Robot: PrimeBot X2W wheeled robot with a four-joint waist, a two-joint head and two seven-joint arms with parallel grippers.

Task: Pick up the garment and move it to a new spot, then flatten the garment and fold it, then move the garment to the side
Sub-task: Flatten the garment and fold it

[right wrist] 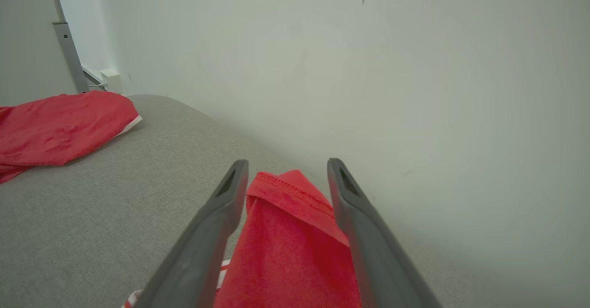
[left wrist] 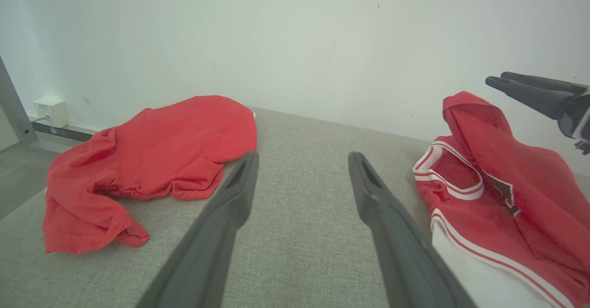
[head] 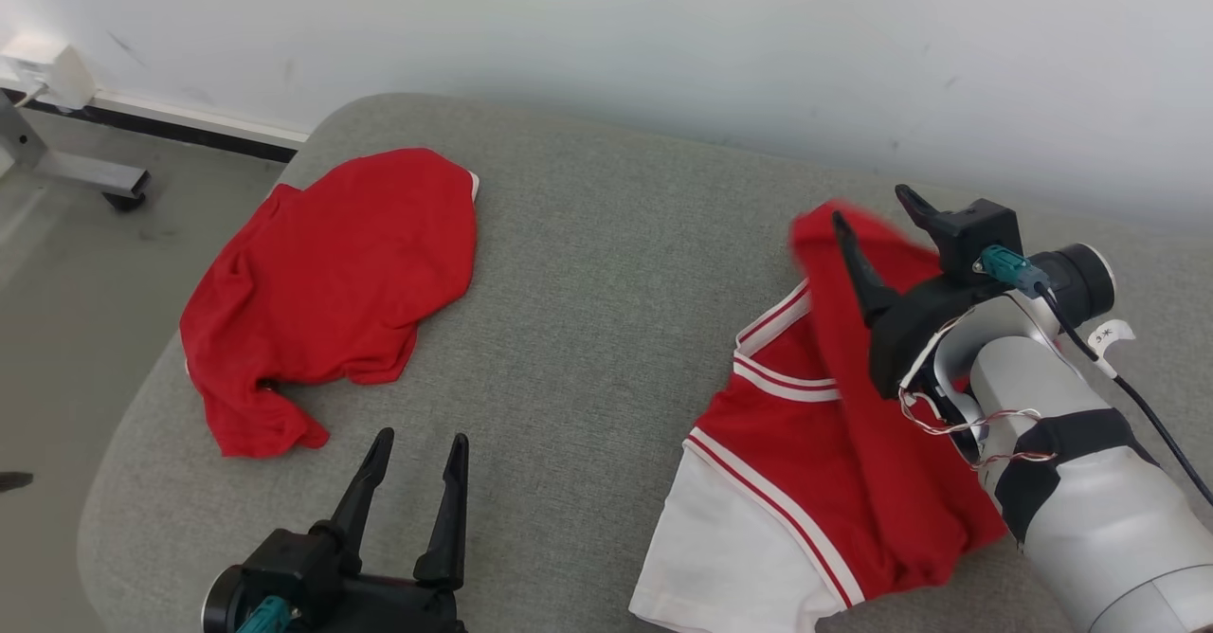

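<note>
While the left claw (head: pixel 422 437) hovers at the near edge with its two dark fingers spread wide and nothing between them, the work is all on the right side of the grey fabric-covered tabletop (head: pixel 588 311). The red garment with white panels and striped trim (head: pixel 805 443) lies there in a rumpled heap, with a white part spilling toward the near side. The right claw (head: pixel 870 207) is over its far end, and a raised red fold of the cloth (right wrist: pixel 286 234) stands up between the fingers. In the wrist view they sit either side of that fold without pinching it, so I'd call this claw open and holding nothing. A plain red crumpled shirt (head: pixel 332 273) lies well apart at the far left. To my eye the garment is down at its spot and flattening is the step in hand, since it is bunched and doubled over itself. The next move calls for getting the claw clear of that fold without dragging it. Then two edges or corners need taking and drawing apart, so the cloth spreads before any folding.
</note>
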